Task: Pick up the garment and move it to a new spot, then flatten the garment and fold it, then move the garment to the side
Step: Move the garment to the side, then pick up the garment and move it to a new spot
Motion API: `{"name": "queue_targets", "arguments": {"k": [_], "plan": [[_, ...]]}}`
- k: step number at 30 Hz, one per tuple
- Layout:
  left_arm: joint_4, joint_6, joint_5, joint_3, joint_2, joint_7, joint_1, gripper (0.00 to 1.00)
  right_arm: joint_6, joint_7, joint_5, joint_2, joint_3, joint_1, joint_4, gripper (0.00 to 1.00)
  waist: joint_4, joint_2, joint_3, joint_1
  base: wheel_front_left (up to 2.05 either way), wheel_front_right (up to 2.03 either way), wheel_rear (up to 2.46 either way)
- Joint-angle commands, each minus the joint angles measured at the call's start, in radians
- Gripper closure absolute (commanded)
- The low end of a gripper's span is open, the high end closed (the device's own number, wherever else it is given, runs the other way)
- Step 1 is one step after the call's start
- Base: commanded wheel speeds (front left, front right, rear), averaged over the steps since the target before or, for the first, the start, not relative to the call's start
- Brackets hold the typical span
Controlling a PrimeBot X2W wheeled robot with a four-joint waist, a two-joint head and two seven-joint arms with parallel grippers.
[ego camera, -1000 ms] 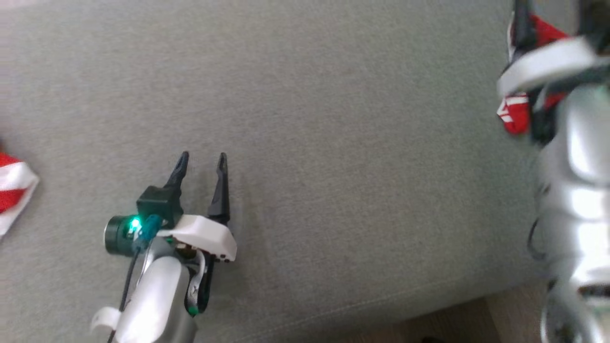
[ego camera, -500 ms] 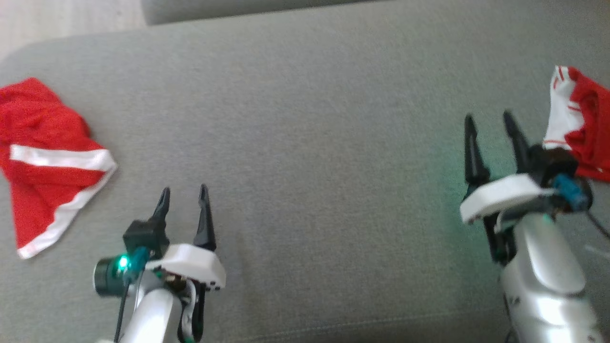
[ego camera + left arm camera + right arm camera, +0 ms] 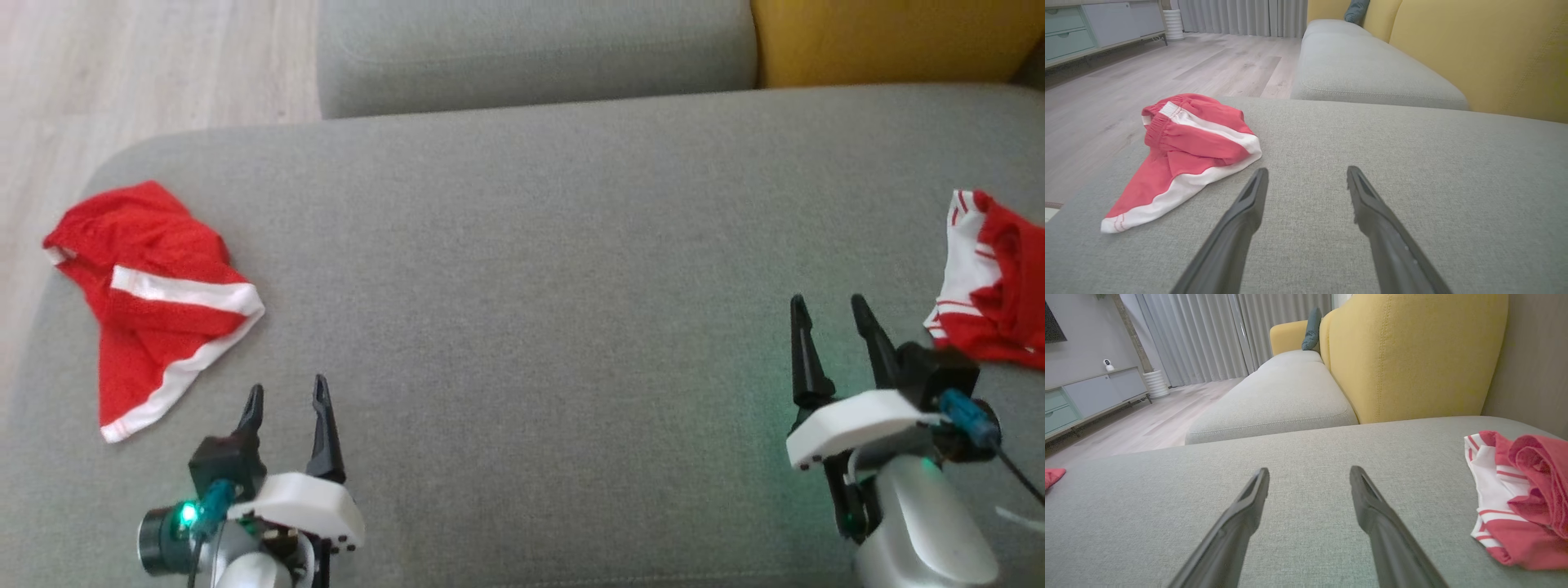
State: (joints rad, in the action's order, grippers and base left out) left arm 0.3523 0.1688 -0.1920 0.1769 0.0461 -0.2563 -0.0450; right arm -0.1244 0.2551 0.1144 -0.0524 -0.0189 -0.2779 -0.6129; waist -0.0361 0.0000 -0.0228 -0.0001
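Garments: red shorts (image 3: 155, 294) with white trim lie crumpled on the grey sofa seat (image 3: 531, 269), near its left edge.
Left wrist view: shows the shorts' gathered waistband, and a drawer cabinet (image 3: 1069, 28) across the wooden floor (image 3: 1167, 69).
Right wrist view: a second red-and-white garment (image 3: 1515, 498) lies bunched at the seat's right end, with a yellow backrest (image 3: 1412, 355) and grey curtains (image 3: 1208, 335) behind.
Left gripper (image 3: 287, 385): low over the seat, near the shorts but apart from them; fingers spread, empty.
Right gripper (image 3: 826, 300): just beside the second garment; fingers spread, empty.

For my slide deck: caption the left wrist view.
Open left claw hovers over grey sofa cushion beside crumpled red-and-white shorts.
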Motion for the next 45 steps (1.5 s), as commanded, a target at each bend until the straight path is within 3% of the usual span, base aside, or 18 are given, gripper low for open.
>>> {"name": "queue_targets", "arguments": {"k": [1, 19, 31, 37, 45], "plan": [[-0.039, 0.005, 0.017, -0.042, 0.004, -0.006, -0.021, 0.0, -0.006, 0.007, 0.009, 0.002, 0.031, -0.007, 0.04, 0.0, 0.012, 0.0, 0.021, 0.0001, 0.0, 0.0, 0.0], [-0.045, -0.009, 0.017, -0.058, 0.004, -0.006, -0.016, 0.0, -0.006, 0.007, 0.047, 0.002, 0.086, 0.028, 0.052, 0.0, 0.05, 0.0, 0.028, 0.0001, 0.0, 0.0, 0.0], [-0.065, -0.012, 0.016, -0.036, 0.004, -0.006, -0.041, 0.0, -0.006, 0.007, 0.075, 0.002, 0.113, 0.037, 0.05, 0.0, 0.263, 0.0, 0.009, 0.0001, 0.0, 0.0, 0.0], [-0.068, -0.014, 0.029, -0.084, 0.004, -0.006, -0.029, 0.0, -0.006, 0.007, 0.067, 0.002, 0.136, 0.023, 0.055, 0.0, 0.392, 0.0, -0.013, 0.0001, 0.0, 0.0, 0.0], [-0.077, -0.016, 0.033, -0.154, 0.004, -0.006, -0.016, 0.0, -0.006, 0.007, 0.082, 0.002, 0.181, 0.007, 0.05, 0.0, 0.485, 0.0, -0.034, 0.0001, 0.0, 0.0, 0.0]]}}
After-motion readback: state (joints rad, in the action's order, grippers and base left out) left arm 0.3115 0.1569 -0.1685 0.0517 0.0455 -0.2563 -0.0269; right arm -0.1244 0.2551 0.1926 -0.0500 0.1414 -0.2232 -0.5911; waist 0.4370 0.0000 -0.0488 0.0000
